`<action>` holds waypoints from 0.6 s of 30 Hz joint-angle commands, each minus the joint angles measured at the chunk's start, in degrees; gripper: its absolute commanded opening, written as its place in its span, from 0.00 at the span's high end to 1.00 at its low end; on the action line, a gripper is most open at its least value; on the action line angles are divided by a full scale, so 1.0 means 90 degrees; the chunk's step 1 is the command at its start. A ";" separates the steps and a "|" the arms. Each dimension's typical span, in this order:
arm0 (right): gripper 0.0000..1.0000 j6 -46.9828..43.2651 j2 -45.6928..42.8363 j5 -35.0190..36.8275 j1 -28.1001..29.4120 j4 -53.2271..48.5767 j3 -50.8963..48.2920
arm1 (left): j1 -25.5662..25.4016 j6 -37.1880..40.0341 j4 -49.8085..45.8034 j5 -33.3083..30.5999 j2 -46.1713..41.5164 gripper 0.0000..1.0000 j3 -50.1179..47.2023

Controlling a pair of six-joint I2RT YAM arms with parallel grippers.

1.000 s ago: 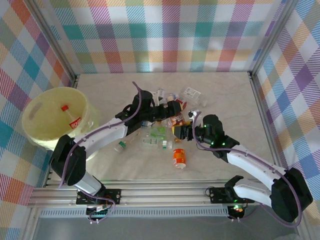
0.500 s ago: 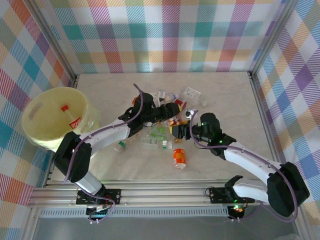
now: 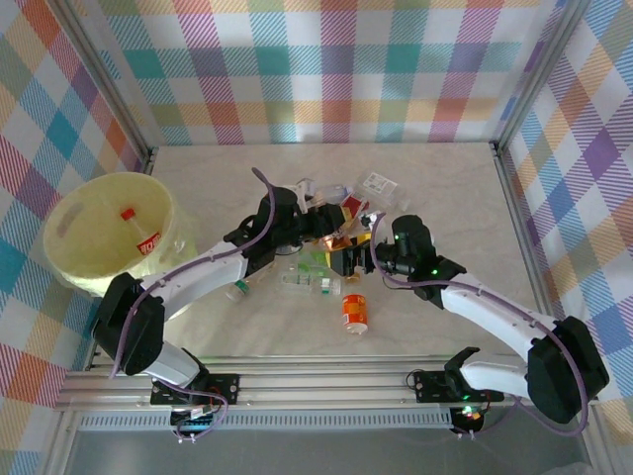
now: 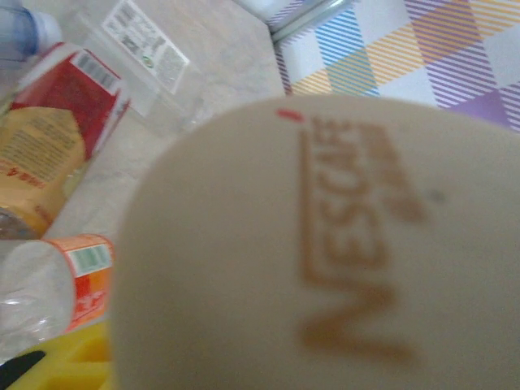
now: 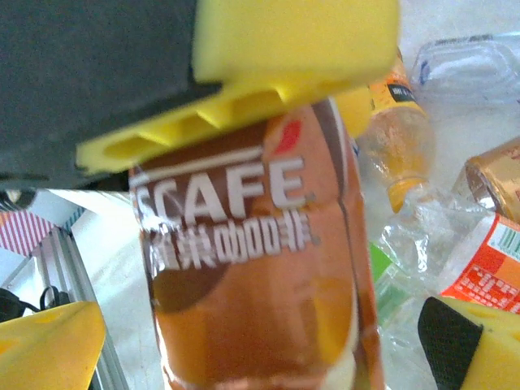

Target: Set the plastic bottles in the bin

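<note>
A brown Nescafé bottle (image 5: 252,276) hangs above the pile of plastic bottles (image 3: 312,272) in the middle of the table. My left gripper (image 3: 331,236) is shut on it; one of its yellow fingers (image 5: 268,65) presses on the bottle's upper part. The beige end of the bottle (image 4: 325,244) sits right against the left wrist camera. My right gripper (image 5: 260,349) is open, its yellow fingertips (image 5: 49,349) standing well off either side of the bottle. The pale-yellow bin (image 3: 59,262) stands at the far left, with a red-capped bottle (image 3: 138,230) inside.
An orange bottle (image 3: 354,312) lies alone toward the near edge. A small green-capped bottle (image 3: 237,290) lies beside my left arm. Clear and orange-labelled bottles (image 5: 422,236) crowd the table under the grippers. A flat clear package (image 3: 378,185) lies behind the pile.
My left gripper has closed on the brown bottle. My right gripper has opened wide and let go of it. Both grippers have drifted slightly left.
</note>
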 commanded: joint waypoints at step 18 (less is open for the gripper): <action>0.00 -0.0481 -0.0807 0.2076 0.0038 -0.0353 -0.0405 | 0.0183 0.1294 -0.2454 -0.2673 -0.1811 0.52 0.0534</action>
